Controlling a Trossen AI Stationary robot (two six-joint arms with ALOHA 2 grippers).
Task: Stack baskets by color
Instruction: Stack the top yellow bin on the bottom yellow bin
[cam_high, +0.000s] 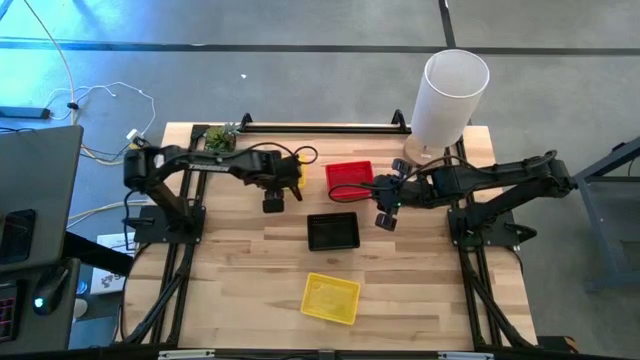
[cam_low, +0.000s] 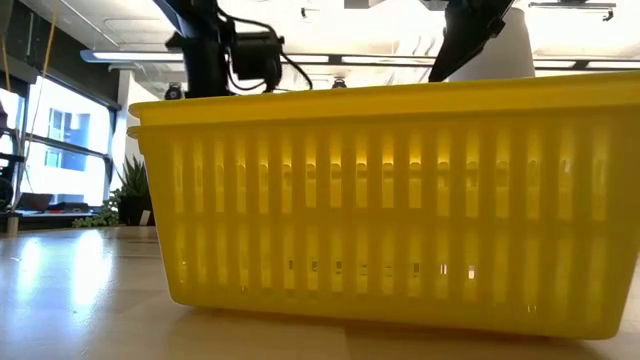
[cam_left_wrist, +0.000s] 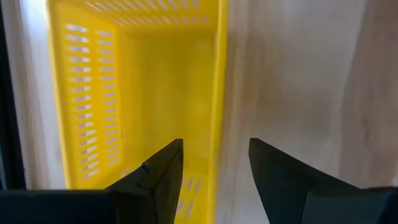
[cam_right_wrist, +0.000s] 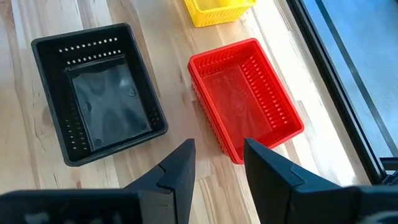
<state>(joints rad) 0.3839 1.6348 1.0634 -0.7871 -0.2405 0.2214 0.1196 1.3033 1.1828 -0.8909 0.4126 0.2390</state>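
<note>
Under my left gripper (cam_left_wrist: 216, 146) a yellow basket (cam_left_wrist: 143, 93) stands on the table at the far left; the right wrist view shows it as well (cam_right_wrist: 217, 11). That gripper is open and points steeply down, one finger over the basket's inside and one outside its long rim (cam_left_wrist: 219, 93), not touching. A red basket (cam_high: 349, 178) and a black basket (cam_high: 332, 231) stand mid-table. A second yellow basket (cam_high: 330, 298) sits near the front edge and fills the low view (cam_low: 380, 200). My right gripper (cam_right_wrist: 219, 146) hangs open above the red basket's near end (cam_right_wrist: 245, 99).
A tall white cylinder (cam_high: 450, 100) stands at the far right corner. A small plant (cam_high: 220, 138) and a black bar (cam_high: 320, 127) lie along the far edge. Bare wood shows at the near left (cam_high: 230, 280) and near right (cam_high: 430, 290).
</note>
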